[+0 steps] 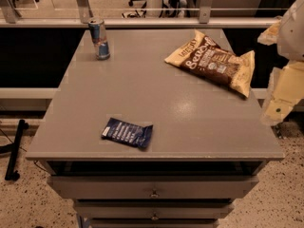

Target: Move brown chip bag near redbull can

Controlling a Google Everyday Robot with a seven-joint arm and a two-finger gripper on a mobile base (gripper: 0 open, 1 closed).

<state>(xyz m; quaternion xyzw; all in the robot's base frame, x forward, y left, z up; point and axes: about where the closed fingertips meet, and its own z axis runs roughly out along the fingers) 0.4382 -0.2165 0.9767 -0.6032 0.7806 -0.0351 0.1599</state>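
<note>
Gripper (pixel 280 101) blurry, at right edge

My gripper (pixel 281 103) hangs just off the right side of the grey table (pixel 156 94), which has knobbed drawers (pixel 118 188) beneath. It stands on a speckled floor (pixel 23 205). Behind runs a rail with metal posts (pixel 83 4), with office-chair bases (pixel 142 1) beyond, in warm, dim light.

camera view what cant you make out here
- gripper, at the right edge beside the table: partly cut off by the frame edge.
- blue packet, front of table: print too small to read.
- redbull can, far left corner: back side faces away.
- drawers: contents hidden behind their fronts.
</note>
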